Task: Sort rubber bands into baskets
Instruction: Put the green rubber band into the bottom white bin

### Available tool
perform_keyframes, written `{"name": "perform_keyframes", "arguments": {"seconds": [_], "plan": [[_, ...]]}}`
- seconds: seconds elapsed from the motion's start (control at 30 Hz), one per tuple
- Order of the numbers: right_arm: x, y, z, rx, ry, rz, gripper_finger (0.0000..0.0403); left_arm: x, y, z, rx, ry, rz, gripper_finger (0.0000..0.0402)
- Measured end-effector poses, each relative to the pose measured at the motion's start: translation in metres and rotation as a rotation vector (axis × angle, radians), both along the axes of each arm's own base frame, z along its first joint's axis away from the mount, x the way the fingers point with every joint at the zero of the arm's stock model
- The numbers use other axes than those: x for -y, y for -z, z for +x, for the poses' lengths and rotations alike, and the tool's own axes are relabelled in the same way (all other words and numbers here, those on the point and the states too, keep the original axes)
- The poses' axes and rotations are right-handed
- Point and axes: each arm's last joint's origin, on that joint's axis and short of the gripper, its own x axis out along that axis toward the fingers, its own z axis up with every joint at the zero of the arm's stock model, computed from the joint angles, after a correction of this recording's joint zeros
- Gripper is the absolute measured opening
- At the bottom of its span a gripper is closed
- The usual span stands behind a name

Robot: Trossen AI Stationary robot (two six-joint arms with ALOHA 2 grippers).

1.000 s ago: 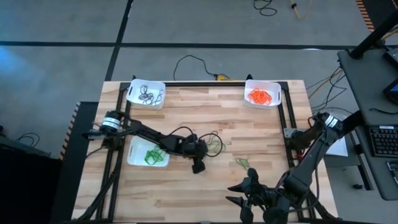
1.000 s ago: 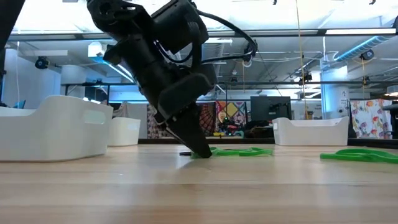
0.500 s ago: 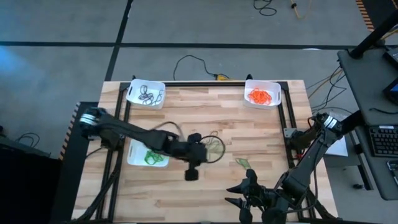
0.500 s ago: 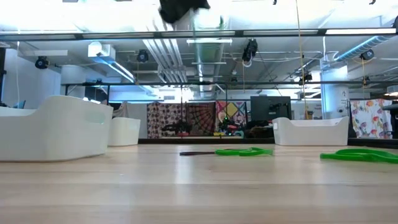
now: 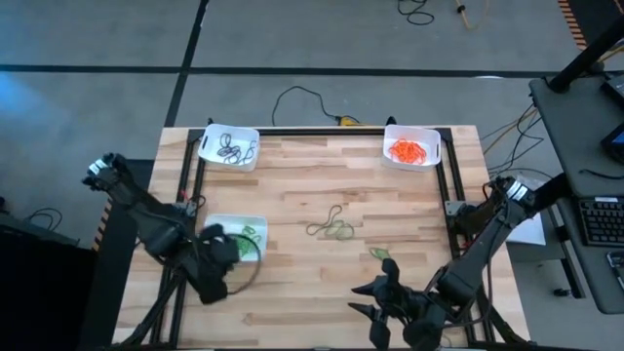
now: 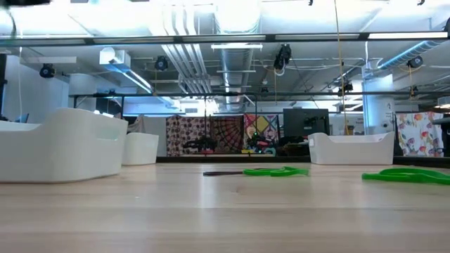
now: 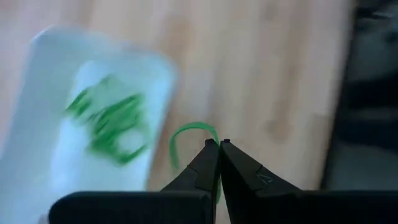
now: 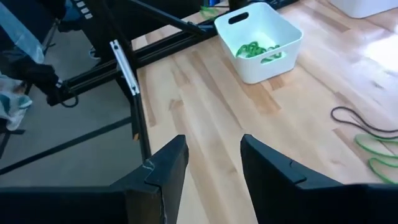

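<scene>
My left gripper (image 7: 219, 144) is shut on one green rubber band (image 7: 186, 132) and hangs raised at the table's near left (image 5: 210, 276), beside the basket (image 5: 234, 239) that holds green bands. A basket with dark bands (image 5: 229, 146) stands at the far left. Another with orange bands (image 5: 411, 149) stands at the far right. Loose dark and green bands (image 5: 331, 227) lie mid-table, and one more green band (image 5: 382, 255) lies nearer the front. My right gripper (image 8: 211, 158) waits open above the near edge, right of the middle (image 5: 375, 302). My left gripper pinches the green rubber band between the tips of its two shut fingers (image 7: 210, 152). The fingers point steeply down. The band's loop (image 7: 177, 140) curls out past the tips, lifted clear above the table next to the green basket's rim.
Black frame rails (image 5: 190, 171) run along the table's left, far and right sides. In the low view the baskets (image 6: 63, 144) (image 6: 351, 147) stand on the tabletop, with the loose green bands (image 6: 274, 171) (image 6: 408, 176) lying between them.
My left gripper has risen from the middle of the table and swung toward the left edge, ending beside the green basket. It stayed shut and carried the green band up, leaving the low view. The loose bands mid-table stayed where they were.
</scene>
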Motion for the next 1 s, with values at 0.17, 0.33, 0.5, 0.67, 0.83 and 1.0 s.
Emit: {"name": "perform_keyframes", "arguments": {"seconds": [0.17, 0.33, 0.5, 0.67, 0.83, 1.0], "plan": [[0.004, 0.0, 0.004, 0.0, 0.014, -0.002, 0.0144, -0.029, 0.044, -0.014, -0.034, -0.209, 0.111, 0.0], [0.004, 0.0, 0.004, 0.006, 0.023, 0.02, 0.0144, -0.058, 0.089, -0.008, -0.118, -0.297, 0.12, 0.0], [0.003, 0.0, 0.004, -0.005, 0.019, 0.062, 0.0144, -0.075, 0.125, 0.0, -0.181, -0.402, 0.075, 0.0], [0.004, 0.0, 0.004, 0.008, 0.042, 0.062, 0.0144, -0.08, 0.138, 0.004, -0.268, -0.397, 0.05, 0.0], [0.006, -0.001, 0.005, 0.028, 0.076, 0.06, 0.0144, -0.079, 0.145, 0.008, -0.31, -0.394, 0.075, 0.0007], [0.008, -0.002, 0.007, 0.028, 0.078, 0.055, 0.0144, -0.076, 0.141, 0.01, -0.325, -0.363, 0.038, 0.0055]]}}
